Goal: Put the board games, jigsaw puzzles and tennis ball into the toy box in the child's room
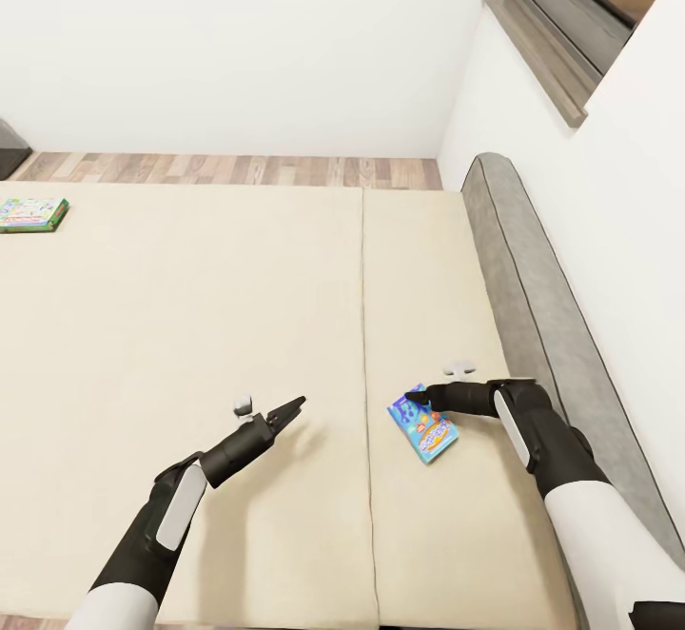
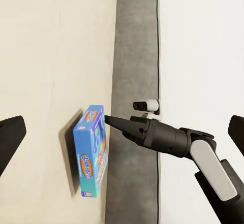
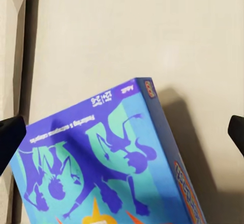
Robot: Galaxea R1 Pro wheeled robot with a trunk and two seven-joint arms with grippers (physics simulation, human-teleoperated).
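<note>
The right hand (image 1: pixel 415 392), fingers apart, hovers at the blue game box (image 1: pixel 424 427) lying on the bed (image 1: pixel 190 306) near the headboard (image 1: pixel 533 306); it should straddle the box's narrow sides squarely before closing, while the left hand (image 1: pixel 297 405) looks open and idle.

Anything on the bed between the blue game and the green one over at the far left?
No. In the head view only bare mattress and its seam lie between the blue game and the green game.
</note>
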